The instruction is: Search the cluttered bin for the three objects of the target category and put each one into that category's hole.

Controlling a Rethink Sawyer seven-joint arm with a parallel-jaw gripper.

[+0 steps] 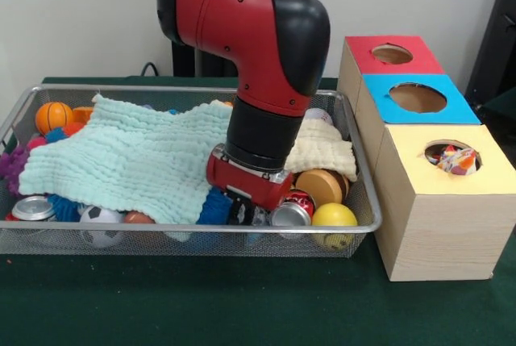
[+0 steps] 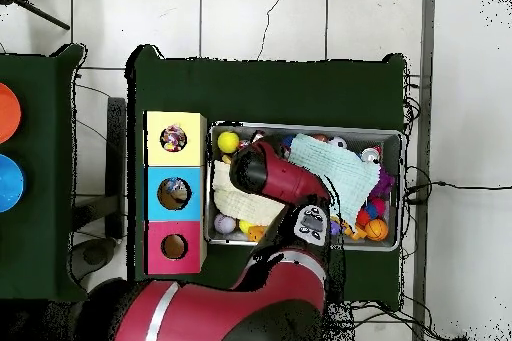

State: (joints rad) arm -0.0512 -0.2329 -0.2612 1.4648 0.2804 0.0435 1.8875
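Note:
The wire mesh bin (image 1: 193,229) sits on the green table and also shows in the overhead view (image 2: 300,127). My gripper (image 1: 246,210) is down in the bin's front right part, buried among a blue spiky ball and cans. In the overhead view the arm hides it. The yellow-topped box (image 1: 476,181) stands right of the bin. One printed cloth ball (image 1: 454,159) lies in its round hole, and it also shows in the overhead view (image 2: 174,138). No printed cloth ball shows in the bin itself.
A mint towel (image 1: 137,160) and a cream towel (image 1: 326,152) cover much of the bin. Around them lie an orange basketball (image 1: 53,116), a yellow ball (image 1: 334,217), soda cans (image 1: 290,213) and a soccer ball (image 1: 101,221). The blue-topped box (image 1: 415,97) and the red-topped box (image 1: 391,56) stand behind the yellow one.

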